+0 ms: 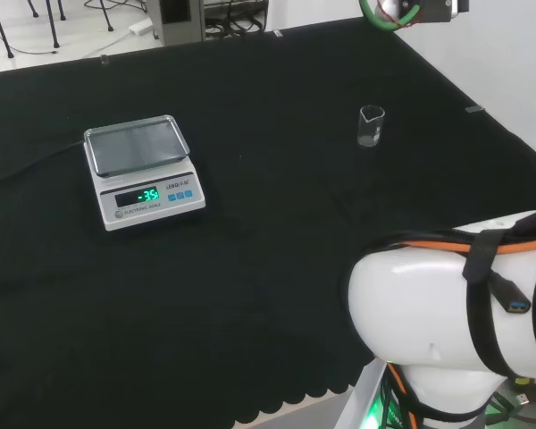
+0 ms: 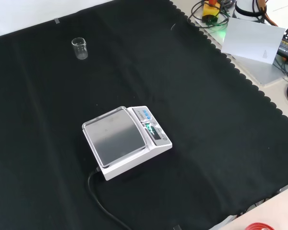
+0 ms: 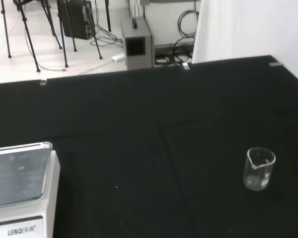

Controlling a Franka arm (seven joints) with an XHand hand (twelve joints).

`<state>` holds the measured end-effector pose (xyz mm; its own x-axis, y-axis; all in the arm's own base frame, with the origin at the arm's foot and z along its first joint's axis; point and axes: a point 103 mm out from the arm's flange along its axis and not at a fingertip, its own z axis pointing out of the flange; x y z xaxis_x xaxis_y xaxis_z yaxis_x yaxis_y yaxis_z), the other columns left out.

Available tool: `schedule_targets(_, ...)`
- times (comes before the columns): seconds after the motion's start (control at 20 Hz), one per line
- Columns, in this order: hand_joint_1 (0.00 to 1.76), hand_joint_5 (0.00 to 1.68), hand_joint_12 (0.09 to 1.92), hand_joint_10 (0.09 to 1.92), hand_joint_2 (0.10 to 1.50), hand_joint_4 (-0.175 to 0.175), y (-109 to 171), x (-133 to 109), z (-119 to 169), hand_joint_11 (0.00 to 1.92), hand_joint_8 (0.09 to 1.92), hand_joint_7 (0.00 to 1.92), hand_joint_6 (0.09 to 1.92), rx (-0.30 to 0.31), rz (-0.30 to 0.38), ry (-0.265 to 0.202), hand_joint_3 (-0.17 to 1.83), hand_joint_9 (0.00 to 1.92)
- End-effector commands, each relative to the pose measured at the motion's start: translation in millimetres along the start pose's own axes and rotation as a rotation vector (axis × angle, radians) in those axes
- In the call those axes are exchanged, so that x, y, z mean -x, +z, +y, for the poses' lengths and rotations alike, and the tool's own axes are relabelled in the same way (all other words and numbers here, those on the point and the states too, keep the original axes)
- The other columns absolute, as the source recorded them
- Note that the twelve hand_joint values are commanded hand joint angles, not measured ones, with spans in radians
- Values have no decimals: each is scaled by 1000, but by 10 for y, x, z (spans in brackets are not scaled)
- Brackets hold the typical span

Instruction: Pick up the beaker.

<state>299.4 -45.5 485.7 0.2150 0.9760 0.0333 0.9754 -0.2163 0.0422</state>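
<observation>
The scale (image 1: 144, 172) sits nearest in the head view, its lit display facing the camera. The beaker (image 1: 371, 126) stands upright, well apart to the scale's right and farther back, mouth up and spout toward the scale. The front view shows a black cable (image 2: 102, 203) leaving the scale. The hand's state cannot be told.

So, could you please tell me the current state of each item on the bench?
beaker: upright on the cloth, looks empty, not held.
scale: switched on, display lit, pan bare.
scale cable: attached, trailing across the cloth.
black cloth: spread flat over the bench.
</observation>
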Motion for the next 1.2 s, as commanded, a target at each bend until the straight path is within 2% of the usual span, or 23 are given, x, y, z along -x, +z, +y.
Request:
schedule_targets(0.05,699,296,1403,821,1110,-33,835,250,779,0,633,95,257,-138,11,59,-175,224)
schedule_targets(0.15,699,292,1405,822,1111,-34,896,256,880,0,634,96,253,-100,-3,51,-175,227)
schedule_targets(0.3,702,309,1416,825,1112,-38,1011,257,969,0,648,127,255,25,-28,32,-175,249)
schedule_targets(0.35,705,322,1423,828,1112,-40,1064,262,1003,0,656,146,258,38,-36,30,-175,267)
schedule_targets(0.75,725,305,1458,828,1108,-31,1438,384,1310,0,680,191,238,34,-11,52,-175,324)
schedule_targets(1.2,731,307,1472,827,1107,-37,1903,673,1739,5,687,202,230,-23,15,89,-175,342)
